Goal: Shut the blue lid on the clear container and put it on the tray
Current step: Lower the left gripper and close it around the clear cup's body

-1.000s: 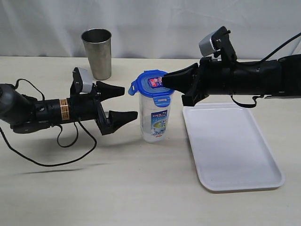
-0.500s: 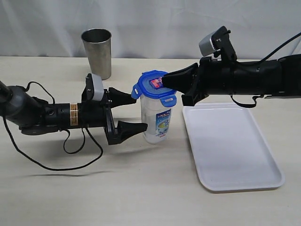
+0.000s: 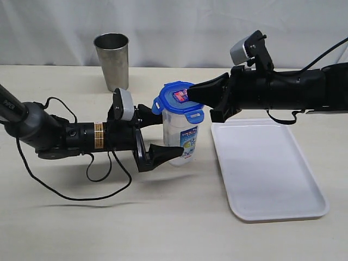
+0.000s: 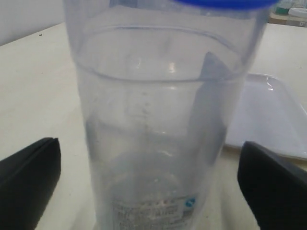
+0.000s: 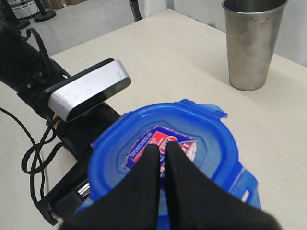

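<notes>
- Container (image 3: 182, 138) stands mid-table with the lid (image 3: 178, 103) sitting on its mouth; the tray (image 3: 272, 174) lies just beside it at about 4 o'clock, with nothing on it.
- Cup (image 3: 112, 61) of steel waits well apart at 10 o'clock and plays no part.
- Over the last second the left gripper (image 3: 169, 132) has slid in from 9 o'clock. A second ago its tips stopped short of the container; now they reach round it.
- Its jaws are spread wide. In its wrist view one black finger shows either side of the clear wall, both apart from it, so nothing is held yet.
- The right gripper (image 3: 191, 94) has not budged. It reaches in from 3 o'clock with its fingers pressed together, tips resting on the lid's sticker.
- The container has shifted slightly to the right and turned a little while the left arm came in.
- From the right wrist view the lid (image 5: 201, 129) looks seated, but its flaps flare outward, so I'd say it isn't snapped shut.
- My reading: the left arm is getting ready to steady the container low down while the right presses on top.
- Next it would need to close gently on the wall, squarely, below the lid's flaps.
- Risk as I see it: the container is tall, slim and slick. A lopsided squeeze, or a push from above before the grip is on, could tip it toward the tray.
</notes>
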Robot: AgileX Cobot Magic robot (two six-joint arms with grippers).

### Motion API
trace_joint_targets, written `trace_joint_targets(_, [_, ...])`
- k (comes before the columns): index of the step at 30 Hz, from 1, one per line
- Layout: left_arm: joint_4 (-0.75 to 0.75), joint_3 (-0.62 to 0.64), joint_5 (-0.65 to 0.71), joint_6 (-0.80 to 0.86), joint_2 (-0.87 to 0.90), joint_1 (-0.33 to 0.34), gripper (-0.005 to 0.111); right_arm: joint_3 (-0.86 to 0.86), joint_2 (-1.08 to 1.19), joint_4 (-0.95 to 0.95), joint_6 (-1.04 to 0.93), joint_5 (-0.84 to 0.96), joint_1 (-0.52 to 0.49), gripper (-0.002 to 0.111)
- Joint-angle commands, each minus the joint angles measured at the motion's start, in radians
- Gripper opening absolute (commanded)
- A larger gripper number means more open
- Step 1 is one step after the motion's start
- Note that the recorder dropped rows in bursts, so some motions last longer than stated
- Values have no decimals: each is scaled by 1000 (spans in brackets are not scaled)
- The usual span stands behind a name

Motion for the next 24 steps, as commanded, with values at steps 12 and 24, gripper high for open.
trace_joint_targets(12, [-71, 3, -40, -21, 2, -15, 93, 2, -2, -38, 3, -21, 1, 5])
trace_joint_targets(24, [-161, 3, 9, 11, 2, -96, 93, 2, -2, -42, 7, -21, 1, 5])
